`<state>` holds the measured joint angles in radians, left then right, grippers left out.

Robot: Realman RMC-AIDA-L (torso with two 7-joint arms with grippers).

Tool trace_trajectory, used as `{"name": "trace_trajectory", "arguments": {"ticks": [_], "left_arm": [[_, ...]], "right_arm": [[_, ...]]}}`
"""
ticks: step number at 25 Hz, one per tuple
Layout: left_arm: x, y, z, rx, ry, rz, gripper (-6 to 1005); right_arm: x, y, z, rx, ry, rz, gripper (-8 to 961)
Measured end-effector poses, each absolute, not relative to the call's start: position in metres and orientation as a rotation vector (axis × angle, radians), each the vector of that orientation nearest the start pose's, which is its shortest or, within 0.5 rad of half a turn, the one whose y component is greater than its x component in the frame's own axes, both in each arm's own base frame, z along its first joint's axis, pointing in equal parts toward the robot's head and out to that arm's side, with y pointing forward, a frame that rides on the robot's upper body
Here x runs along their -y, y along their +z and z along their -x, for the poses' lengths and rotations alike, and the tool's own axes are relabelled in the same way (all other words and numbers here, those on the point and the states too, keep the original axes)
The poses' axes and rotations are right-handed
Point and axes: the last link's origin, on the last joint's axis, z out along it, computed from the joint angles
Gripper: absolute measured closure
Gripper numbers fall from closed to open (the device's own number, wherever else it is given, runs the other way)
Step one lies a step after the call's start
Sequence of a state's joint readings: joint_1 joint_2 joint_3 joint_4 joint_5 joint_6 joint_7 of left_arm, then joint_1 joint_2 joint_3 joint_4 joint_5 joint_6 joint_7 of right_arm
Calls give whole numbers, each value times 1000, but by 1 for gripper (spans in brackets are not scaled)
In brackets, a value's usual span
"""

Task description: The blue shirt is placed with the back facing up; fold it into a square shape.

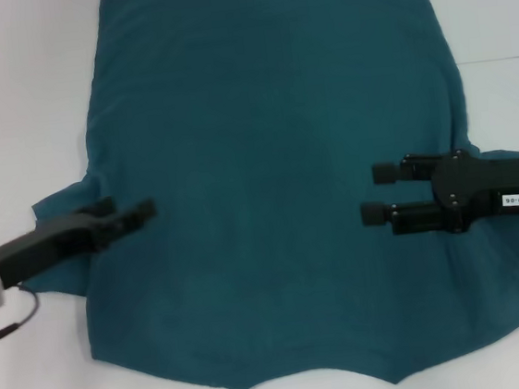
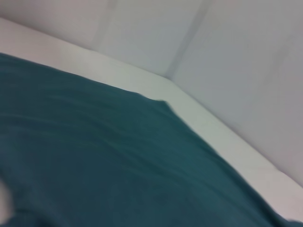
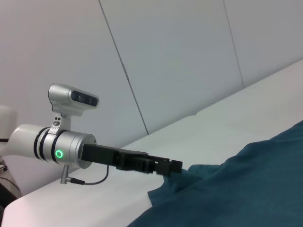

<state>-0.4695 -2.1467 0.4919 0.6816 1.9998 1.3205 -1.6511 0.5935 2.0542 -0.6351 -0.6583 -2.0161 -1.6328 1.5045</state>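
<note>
Blue shirt point(image 1: 277, 183) lies flat on the white table point(image 1: 9, 109), filling frame centre. Left gripper point(image 1: 140, 210) at centre-left, fingers parted, holding nothing. Right gripper point(image 1: 377, 192) at centre-right, fingers parted, empty.

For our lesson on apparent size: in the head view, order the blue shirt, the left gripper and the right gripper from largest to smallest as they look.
1. The blue shirt, by far the largest.
2. The right gripper and the left gripper look roughly alike; their differing angles make ranking them unsure.
</note>
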Motion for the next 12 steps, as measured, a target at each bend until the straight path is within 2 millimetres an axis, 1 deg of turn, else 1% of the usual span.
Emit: {"name": "trace_trajectory", "arguments": {"ticks": [3, 7, 12], "left_arm": [[-339, 20, 322, 1224, -781, 2099, 96], [-335, 35, 341, 1267, -796, 1953, 97], [-330, 42, 361, 1306, -762, 1835, 100]], "right_arm": [[-345, 12, -240, -706, 787, 2750, 114], [-347, 10, -238, -711, 804, 2746, 114], [-347, 9, -238, -722, 813, 2737, 114]]}}
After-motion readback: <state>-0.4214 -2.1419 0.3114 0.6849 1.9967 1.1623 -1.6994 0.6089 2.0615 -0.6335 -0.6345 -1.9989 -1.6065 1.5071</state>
